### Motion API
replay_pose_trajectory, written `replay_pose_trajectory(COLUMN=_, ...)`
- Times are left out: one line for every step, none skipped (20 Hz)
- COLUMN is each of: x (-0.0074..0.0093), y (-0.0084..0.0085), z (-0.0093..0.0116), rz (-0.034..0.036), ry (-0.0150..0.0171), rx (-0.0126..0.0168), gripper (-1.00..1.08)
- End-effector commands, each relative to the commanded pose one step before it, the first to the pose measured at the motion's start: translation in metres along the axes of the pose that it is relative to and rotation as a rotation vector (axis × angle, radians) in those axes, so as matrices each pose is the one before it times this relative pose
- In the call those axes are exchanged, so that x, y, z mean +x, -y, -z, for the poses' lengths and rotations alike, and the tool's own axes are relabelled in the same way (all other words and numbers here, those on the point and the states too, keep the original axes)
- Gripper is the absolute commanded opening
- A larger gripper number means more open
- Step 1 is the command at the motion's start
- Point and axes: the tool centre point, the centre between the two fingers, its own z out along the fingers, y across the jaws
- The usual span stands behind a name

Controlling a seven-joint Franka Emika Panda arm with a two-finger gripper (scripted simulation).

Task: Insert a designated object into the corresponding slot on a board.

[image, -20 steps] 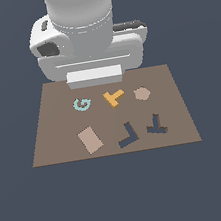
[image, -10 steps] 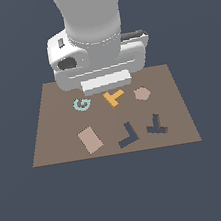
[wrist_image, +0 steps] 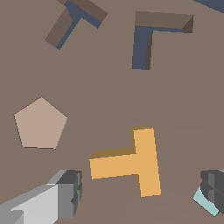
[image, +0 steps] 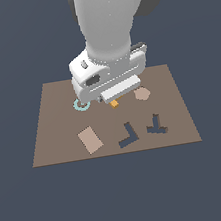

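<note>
- Exterior view: arm hides most of the orange T-block [image: 114, 103] and a little of the teal G piece [image: 81, 105] on the board [image: 51, 137].
- Wrist view: end effector [wrist_image: 142, 194] open, fingers [wrist_image: 65, 192] astride the T-block [wrist_image: 131, 162], not touching.
- T-slot [image: 156, 127] partly cropped in wrist view.

Franka arm [image: 108, 16] with smooth pale grey rounded links, darker grey joint cap at the upper edge, white boxy wrist housing [image: 108, 75] with a dark oval recess, light grey finger [wrist_image: 41, 203] tipped by a ribbed dark pad [wrist_image: 72, 186] (second pad equally dark).

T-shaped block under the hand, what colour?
Orange. The T-shaped block shows best in the wrist view; in the exterior view the hand hides most of it.
</note>
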Motion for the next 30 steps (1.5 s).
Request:
replay_pose_trajectory(x=-0.00023, y=0.00418, z=-0.00939, rz=0.0516, ry=-0.00374, rx=-0.00152, gripper=1.0)
replay_pose_trajectory(x=-0.00012, y=0.00135, z=-0.00308, rz=0.01611, ry=-0.00085, rx=-0.00044, gripper=1.0)
replay_pose_trajectory(x=-0.00011, y=0.0012, z=-0.00274, rz=0.01433, ry=-0.00075, rx=-0.00039, gripper=1.0)
replay_pose_trajectory(x=-0.00009, y=0.00105, z=-0.00239, rz=0.01252, ry=-0.00066, rx=-0.00035, gripper=1.0)
replay_pose_trajectory(x=-0.00008, y=0.0009, z=-0.00205, rz=0.0107, ry=-0.00056, rx=-0.0003, gripper=1.0)
replay_pose_trajectory(x=-0.00007, y=0.00073, z=-0.0017, rz=0.00883, ry=-0.00045, rx=-0.00027, gripper=1.0)
replay_pose_trajectory(x=-0.00006, y=0.00056, z=-0.00134, rz=0.00696, ry=-0.00034, rx=-0.00023, gripper=1.0)
replay_pose_trajectory(x=-0.00004, y=0.0004, z=-0.00099, rz=0.00511, ry=-0.00023, rx=-0.0002, gripper=1.0)
replay_pose_trajectory(x=-0.00003, y=0.00023, z=-0.00064, rz=0.00323, ry=-0.00011, rx=-0.00018, gripper=1.0)
replay_pose_trajectory(x=-0.00002, y=0.00007, z=-0.00028, rz=0.00137, ry=0.00001, rx=-0.00016, gripper=1.0)
replay_pose_trajectory(x=-0.00005, y=-0.00018, z=0.00007, rz=-0.00067, ry=0.00013, rx=-0.00013, gripper=1.0)
replay_pose_trajectory(x=0.00001, y=-0.00026, z=0.00043, rz=-0.00238, ry=0.00023, rx=-0.00009, gripper=1.0)
replay_pose_trajectory(x=0.0, y=-0.00041, z=0.00067, rz=-0.00377, ry=0.00031, rx=-0.00006, gripper=1.0)
replay_pose_trajectory(x=0.0, y=-0.00027, z=0.00047, rz=-0.00258, ry=0.0002, rx=-0.00002, gripper=1.0)
replay_pose_trajectory(x=-0.00002, y=-0.00013, z=0.00016, rz=-0.00097, ry=0.00007, rx=-0.00001, gripper=1.0)
replay_pose_trajectory(x=-0.00006, y=0.00035, z=-0.00052, rz=0.00228, ry=0.00005, rx=0.00023, gripper=1.0)
replay_pose_trajectory(x=0.00001, y=0.00001, z=-0.00032, rz=0.0, ry=0.0, rx=0.0, gripper=1.0)
replay_pose_trajectory(x=0.00003, y=0.00004, z=-0.00097, rz=0.0, ry=0.0, rx=0.0, gripper=1.0)
replay_pose_trajectory(x=0.00005, y=0.00007, z=-0.00162, rz=0.0, ry=0.0, rx=0.0, gripper=1.0)
replay_pose_trajectory(x=-0.00013, y=-0.00025, z=-0.00224, rz=-0.00069, ry=-0.00001, rx=-0.00009, gripper=1.0)
replay_pose_trajectory(x=0.00006, y=0.00013, z=-0.00292, rz=0.0, ry=0.0, rx=0.0, gripper=1.0)
replay_pose_trajectory(x=-0.00013, y=-0.00019, z=-0.00338, rz=-0.00068, ry=0.0, rx=-0.0001, gripper=1.0)
replay_pose_trajectory(x=0.00003, y=0.00015, z=-0.00292, rz=0.0, ry=0.0, rx=0.0, gripper=1.0)
replay_pose_trajectory(x=0.00001, y=0.00012, z=-0.00227, rz=0.0, ry=0.0, rx=0.0, gripper=1.0)
replay_pose_trajectory(x=-0.00018, y=-0.00026, z=-0.0016, rz=-0.00068, ry=0.00001, rx=-0.00012, gripper=1.0)
replay_pose_trajectory(x=0.0, y=0.00005, z=-0.00098, rz=0.0, ry=0.0, rx=0.0, gripper=1.0)
replay_pose_trajectory(x=0.0, y=0.00002, z=-0.00033, rz=0.0, ry=0.0, rx=0.0, gripper=1.0)
replay_pose_trajectory(x=0.0, y=0.0, z=0.0, rz=0.0, ry=0.0, rx=0.0, gripper=-1.0)
replay_pose_trajectory(x=0.0, y=0.0, z=0.0, rz=0.0, ry=0.0, rx=0.0, gripper=-1.0)
replay_pose_trajectory(x=0.0, y=0.0, z=0.0, rz=0.0, ry=0.0, rx=0.0, gripper=-1.0)
